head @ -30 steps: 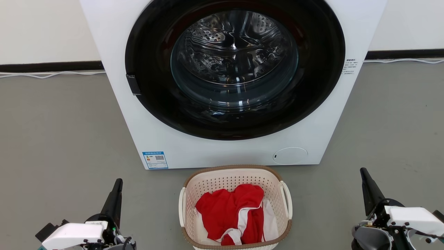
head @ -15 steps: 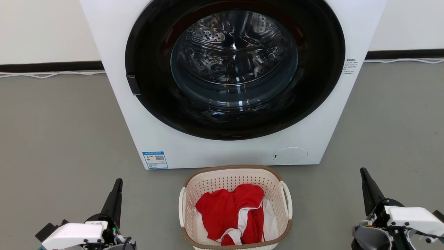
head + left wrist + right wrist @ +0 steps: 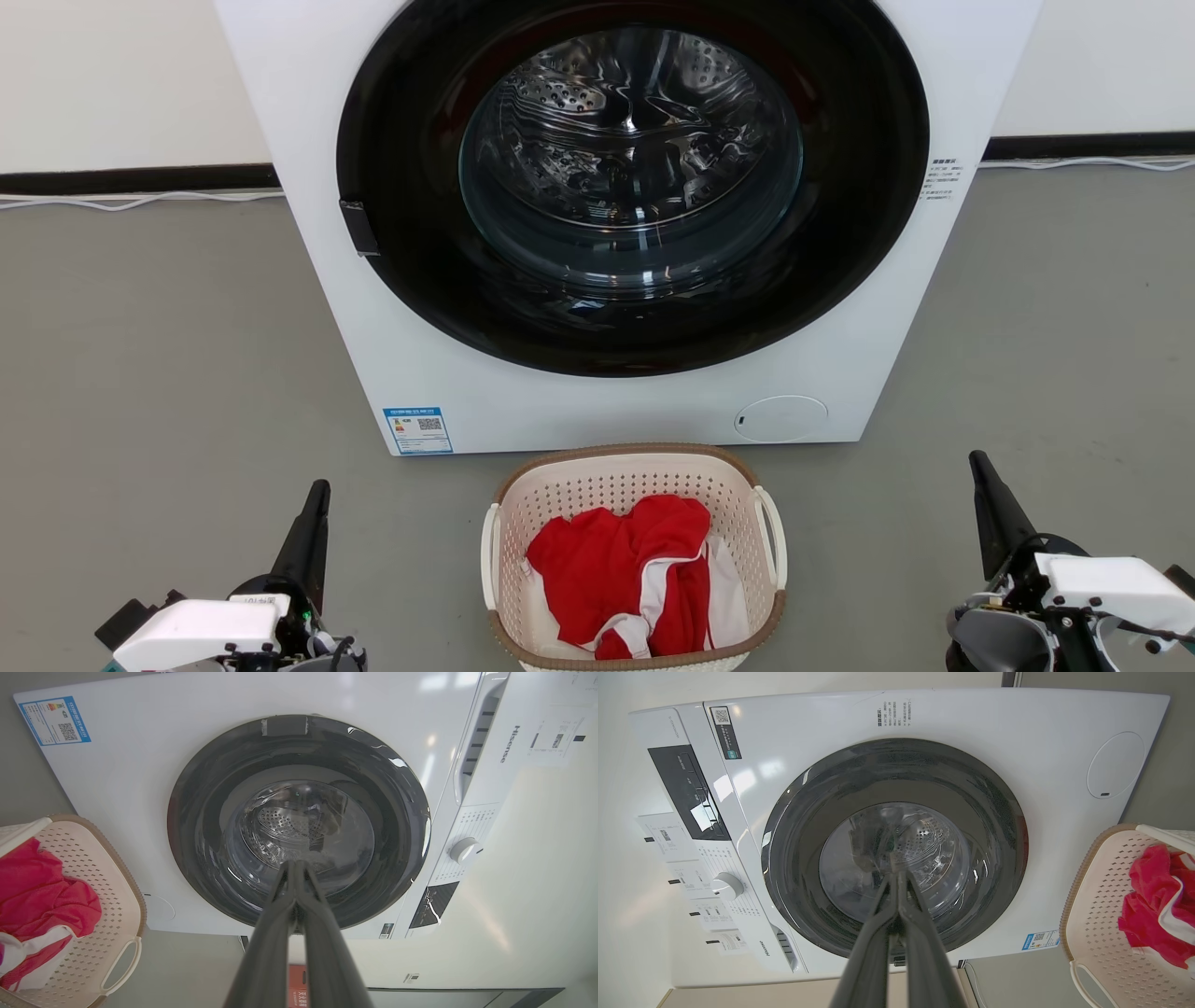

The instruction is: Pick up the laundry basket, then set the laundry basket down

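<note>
The grey floor (image 3: 159, 355) takes up most of the head view, running back to a pale wall (image 3: 121, 84) with a dark skirting strip. On the floor stands a white front-loading washing machine (image 3: 560, 411), by far the biggest thing here. Its round door (image 3: 840, 233) has a wide dark ring around a glass window, and the steel drum (image 3: 625, 121) shows through it. The laundry basket (image 3: 621, 450) sits on the floor just in front of the machine, in the middle of the view. It lies between the two grippers and well apart from both. It is cream-white and perforated, with a brown rim. White loop handles stand on its left side (image 3: 488, 555) and right side (image 3: 773, 537), and neither is touched. A crumpled red and white garment (image 3: 616, 569) lies inside it. The left gripper (image 3: 320, 487) is at the lower left and the right gripper (image 3: 977, 459) at the lower right, each with its dark fingers pointing up the view. In both wrist views the two fingers are pressed together towards their tips with nothing between them, aimed at the machine's door. A round hatch (image 3: 780, 418) sits low on the right of the machine's front and a small blue label (image 3: 417, 430) low on the left. A thin white cable (image 3: 140, 201) runs along the foot of the wall.
</note>
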Robot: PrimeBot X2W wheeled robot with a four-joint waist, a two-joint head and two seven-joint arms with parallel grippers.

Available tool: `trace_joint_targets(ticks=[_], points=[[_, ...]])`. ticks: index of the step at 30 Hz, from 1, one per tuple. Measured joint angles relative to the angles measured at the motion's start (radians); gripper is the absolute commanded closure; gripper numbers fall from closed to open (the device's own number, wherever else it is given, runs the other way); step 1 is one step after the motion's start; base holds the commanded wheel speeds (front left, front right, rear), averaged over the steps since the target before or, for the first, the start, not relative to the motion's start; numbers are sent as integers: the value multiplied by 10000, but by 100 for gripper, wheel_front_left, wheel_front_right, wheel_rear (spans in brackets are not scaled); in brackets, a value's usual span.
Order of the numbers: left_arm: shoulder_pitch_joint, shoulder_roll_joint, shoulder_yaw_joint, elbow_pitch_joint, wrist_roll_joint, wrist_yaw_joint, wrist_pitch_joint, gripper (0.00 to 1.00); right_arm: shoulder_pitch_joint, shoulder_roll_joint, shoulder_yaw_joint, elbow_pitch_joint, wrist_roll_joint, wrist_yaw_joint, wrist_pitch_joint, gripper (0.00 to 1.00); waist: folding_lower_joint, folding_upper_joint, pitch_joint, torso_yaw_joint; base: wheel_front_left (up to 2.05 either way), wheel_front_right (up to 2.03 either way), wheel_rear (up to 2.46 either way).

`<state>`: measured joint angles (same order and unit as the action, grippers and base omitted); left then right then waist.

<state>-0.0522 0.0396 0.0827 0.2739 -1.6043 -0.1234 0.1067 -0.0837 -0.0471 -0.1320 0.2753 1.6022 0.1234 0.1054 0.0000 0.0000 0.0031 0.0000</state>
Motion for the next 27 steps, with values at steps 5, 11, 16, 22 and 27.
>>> trace_joint_targets(ticks=[5,11,16,22,27], points=[[0,0,0,0,0,0,0,100,0,0,0,0,0,0,0,100,0,0,0,0,0,0,0],[0,0,0,0,0,0,0,100,0,0,0,0,0,0,0,100,0,0,0,0,0,0,0],[0,0,0,0,0,0,0,100,0,0,0,0,0,0,0,100,0,0,0,0,0,0,0],[0,0,0,0,0,0,0,100,0,0,0,0,0,0,0,100,0,0,0,0,0,0,0],[0,0,0,0,0,0,0,100,0,0,0,0,0,0,0,100,0,0,0,0,0,0,0]])
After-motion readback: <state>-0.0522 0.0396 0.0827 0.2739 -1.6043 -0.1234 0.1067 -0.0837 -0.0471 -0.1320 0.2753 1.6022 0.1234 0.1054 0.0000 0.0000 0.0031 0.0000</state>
